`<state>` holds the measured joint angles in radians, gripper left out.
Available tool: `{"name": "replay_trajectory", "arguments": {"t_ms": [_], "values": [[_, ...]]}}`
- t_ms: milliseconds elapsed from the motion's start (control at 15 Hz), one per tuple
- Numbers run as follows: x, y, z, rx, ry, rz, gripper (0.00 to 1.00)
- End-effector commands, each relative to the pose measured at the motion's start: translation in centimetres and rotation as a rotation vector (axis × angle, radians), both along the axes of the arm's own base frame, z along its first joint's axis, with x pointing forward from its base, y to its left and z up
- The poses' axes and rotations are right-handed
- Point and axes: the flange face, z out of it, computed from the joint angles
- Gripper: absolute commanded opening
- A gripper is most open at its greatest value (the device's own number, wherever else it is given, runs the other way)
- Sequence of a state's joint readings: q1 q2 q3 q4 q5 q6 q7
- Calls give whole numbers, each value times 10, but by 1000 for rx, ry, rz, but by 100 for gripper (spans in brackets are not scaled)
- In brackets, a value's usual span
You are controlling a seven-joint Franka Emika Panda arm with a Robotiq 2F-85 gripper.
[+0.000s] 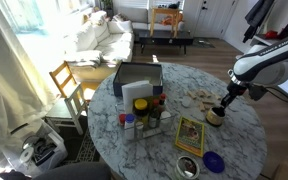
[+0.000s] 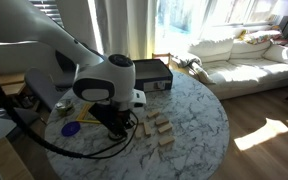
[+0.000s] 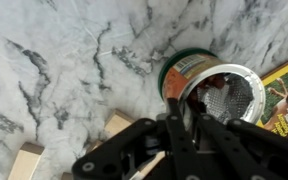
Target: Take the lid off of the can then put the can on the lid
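Observation:
In the wrist view the can (image 3: 189, 75) has a yellowish-tan side and a silvery rim, and its open mouth faces the camera. It stands on the green lid (image 3: 181, 56), which shows only as a green arc along the can's far edge. My gripper (image 3: 187, 110) is close together at the can's near wall, with one finger outside the can and one at the rim. In an exterior view the gripper (image 1: 224, 103) is right over the can (image 1: 216, 117) near the table's edge. In the other exterior view the arm hides the can.
A yellow-green card (image 1: 189, 135) lies beside the can and also shows in the wrist view (image 3: 284, 95). Wooden blocks (image 1: 199, 97) (image 2: 159, 128), spice bottles (image 1: 144, 115), a black box (image 1: 136, 78), a flat round tin (image 1: 187, 167) and a blue disc (image 1: 214, 160) share the marble table (image 1: 239, 140).

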<state>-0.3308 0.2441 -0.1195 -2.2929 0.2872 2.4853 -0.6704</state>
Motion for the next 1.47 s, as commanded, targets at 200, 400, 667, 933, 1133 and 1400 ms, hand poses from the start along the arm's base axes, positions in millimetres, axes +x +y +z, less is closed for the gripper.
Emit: {"name": "replay_trajectory", "arguments": {"t_ms": [200,400,667,933,1133,1400], "values": [[-13,3,-2,-21,-12,36,3],[-14,3,-4,-31,-18,30,3],[-13,5,-4,-29,-20,26,3],[-14,8,-7,-27,-10,30,7],[-12,9,5,-32,-29,29,43],[-7,11,45,-21,-75,44,73]]}}
